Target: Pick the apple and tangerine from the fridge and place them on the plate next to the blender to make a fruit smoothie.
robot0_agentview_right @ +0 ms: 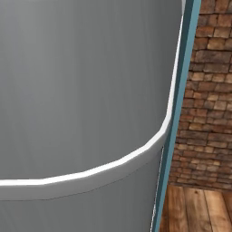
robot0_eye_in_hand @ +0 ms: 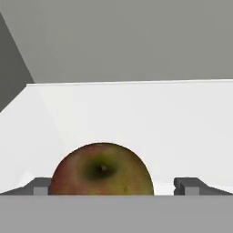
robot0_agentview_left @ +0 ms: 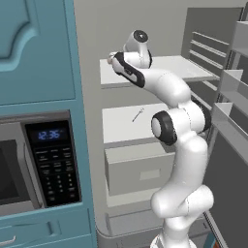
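The apple (robot0_eye_in_hand: 102,169), reddish-brown with a dark stem dimple, rests on a pale shelf of the fridge (robot0_agentview_left: 164,65) and lies low in the hand view. My gripper (robot0_eye_in_hand: 114,187) is open, with one fingertip on each side of the apple; the left tip sits close to it and the right tip stands clear. In the left base view the arm reaches to the left end of the upper shelf, where the gripper (robot0_agentview_left: 110,59) is. The tangerine, the plate and the blender are out of view.
A middle shelf holding a thin small item (robot0_agentview_left: 138,115) and a grey drawer (robot0_agentview_left: 140,169) lie below. Door racks (robot0_agentview_left: 232,87) stand at the right. A teal cabinet with a microwave (robot0_agentview_left: 29,164) flanks the left. The grey door face (robot0_agentview_right: 81,90) fills most of the right base view, beside a brick wall (robot0_agentview_right: 208,90).
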{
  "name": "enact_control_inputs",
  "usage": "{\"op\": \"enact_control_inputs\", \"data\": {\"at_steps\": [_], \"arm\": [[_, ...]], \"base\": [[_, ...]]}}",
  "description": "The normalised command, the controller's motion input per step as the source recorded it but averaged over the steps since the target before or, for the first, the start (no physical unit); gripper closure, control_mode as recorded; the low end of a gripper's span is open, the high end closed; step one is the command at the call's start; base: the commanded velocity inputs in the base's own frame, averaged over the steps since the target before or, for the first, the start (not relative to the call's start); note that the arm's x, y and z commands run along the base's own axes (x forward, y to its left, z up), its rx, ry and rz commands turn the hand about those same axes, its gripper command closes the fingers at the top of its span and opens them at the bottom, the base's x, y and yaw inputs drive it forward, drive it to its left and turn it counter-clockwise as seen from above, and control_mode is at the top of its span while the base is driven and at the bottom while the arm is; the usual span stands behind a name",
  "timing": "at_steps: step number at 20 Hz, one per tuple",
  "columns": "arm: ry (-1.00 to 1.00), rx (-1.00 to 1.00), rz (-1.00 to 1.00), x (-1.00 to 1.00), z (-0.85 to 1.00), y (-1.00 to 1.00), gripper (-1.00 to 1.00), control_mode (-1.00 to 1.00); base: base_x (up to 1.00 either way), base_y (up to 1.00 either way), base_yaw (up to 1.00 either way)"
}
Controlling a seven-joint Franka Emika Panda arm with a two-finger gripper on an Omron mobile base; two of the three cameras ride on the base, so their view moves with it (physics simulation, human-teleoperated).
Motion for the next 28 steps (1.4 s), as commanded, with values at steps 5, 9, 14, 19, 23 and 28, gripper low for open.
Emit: {"op": "enact_control_inputs", "data": {"at_steps": [5,9,14,19,23,28], "arm": [[0.03,0.00,0.00,0.46,-0.15,0.08,-1.00,-1.00],[0.03,0.00,0.00,-0.08,-0.58,0.01,1.00,-1.00],[0.00,0.02,0.00,-0.26,-0.68,0.00,1.00,-1.00],[-0.10,-0.01,0.00,-0.03,-0.16,-0.01,1.00,-1.00],[-0.37,0.00,0.00,-0.74,0.00,-0.12,1.00,-1.00],[-0.51,0.04,-0.04,-1.00,0.10,-0.12,1.00,-1.00]], "base": [[0.00,0.00,0.00],[0.00,0.00,0.00],[0.00,0.00,0.00],[0.00,0.00,0.00],[0.00,0.00,0.00],[0.00,0.00,0.00]]}}
